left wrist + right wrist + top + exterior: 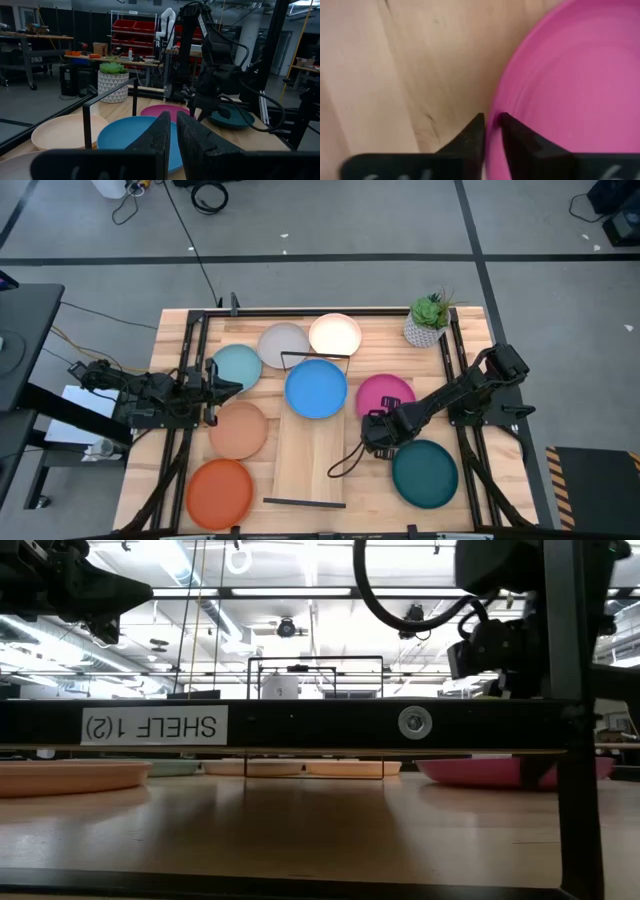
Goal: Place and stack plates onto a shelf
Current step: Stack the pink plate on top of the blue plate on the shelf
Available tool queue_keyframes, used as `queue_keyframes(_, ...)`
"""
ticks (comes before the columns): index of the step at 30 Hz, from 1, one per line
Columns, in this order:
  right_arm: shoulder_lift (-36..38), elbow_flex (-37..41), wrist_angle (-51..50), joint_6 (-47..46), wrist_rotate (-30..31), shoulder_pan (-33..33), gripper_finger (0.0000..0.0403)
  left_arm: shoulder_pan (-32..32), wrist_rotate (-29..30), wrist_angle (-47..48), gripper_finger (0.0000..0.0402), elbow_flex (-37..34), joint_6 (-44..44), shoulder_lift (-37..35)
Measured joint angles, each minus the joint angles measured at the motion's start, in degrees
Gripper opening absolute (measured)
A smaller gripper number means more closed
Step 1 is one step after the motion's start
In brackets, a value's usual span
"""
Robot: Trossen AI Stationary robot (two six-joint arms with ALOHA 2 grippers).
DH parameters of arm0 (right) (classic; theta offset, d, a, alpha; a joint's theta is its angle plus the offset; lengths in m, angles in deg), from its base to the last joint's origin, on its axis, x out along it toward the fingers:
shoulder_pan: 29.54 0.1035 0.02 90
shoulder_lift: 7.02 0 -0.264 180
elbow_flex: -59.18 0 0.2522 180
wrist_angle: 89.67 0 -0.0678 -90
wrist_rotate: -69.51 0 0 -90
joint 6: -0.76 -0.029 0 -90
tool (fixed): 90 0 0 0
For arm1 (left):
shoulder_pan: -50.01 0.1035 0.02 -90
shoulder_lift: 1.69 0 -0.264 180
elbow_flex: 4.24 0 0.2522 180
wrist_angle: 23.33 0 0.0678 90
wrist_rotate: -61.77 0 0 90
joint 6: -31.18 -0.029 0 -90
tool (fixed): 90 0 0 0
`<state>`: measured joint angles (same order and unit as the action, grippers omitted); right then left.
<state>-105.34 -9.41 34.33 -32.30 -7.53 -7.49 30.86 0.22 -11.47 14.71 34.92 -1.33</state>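
We see the right gripper (374, 430) down at the near-left edge of the magenta plate (386, 394), and in its wrist view the two fingers (476, 135) sit nearly together with the plate's rim (495, 120) pinched in the narrow gap between them, bare wood of the table (395, 75) to one side. The left gripper (222, 380) waits over the left side of the table beside the light blue plate (237, 366), its fingers (155, 140) close together with only a thin slit between and nothing in them. On the shelf (310, 460), the long light board running down the middle, we find the blue plate (316, 388) lying at the far end, by the black wire frame (315, 358). Behind it the grey plate (283, 340) and the cream plate (335, 334) sit side by side on the tabletop. To the left of the shelf lie the peach plate (238, 430) and, nearer, the orange plate (219, 492); to the right, the dark teal plate (425, 472) sits just near of the right gripper. A potted plant (428, 320) stands at the far right corner.
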Motion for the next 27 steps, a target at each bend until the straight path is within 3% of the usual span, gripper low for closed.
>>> queue_keyframes(3, 0.0, -4.0, -7.3, 0.3, 0.1, -0.2, 0.0016, 0.0, 0.0, 0.0, 0.0039, 0.0, 0.0, 0.0)
queue_keyframes(8, 0.0, -13.3, -17.4, -0.6, 2.8, 1.0, 0.0024, 0.0, 0.0, 0.0, 0.0039, 0.0, 0.0, 0.0)
queue_keyframes(14, 0.0, -21.9, -21.4, -0.3, 7.0, 3.2, 0.0021, 0.0, 0.0, 0.0, 0.0039, 0.0, 0.0, 0.0)
queue_keyframes(20, 0.0, -26.1, -20.6, 2.4, 10.0, 3.8, 0.0020, 0.0, 0.0, 0.0, 0.0039, 0.0, 0.0, 0.0)
queue_keyframes(27, 0.0, -26.4, -6.7, 18.4, 11.2, 1.7, 0.0019, 0.0, 0.0, 0.0, 0.0039, 0.0, 0.0, 0.0)
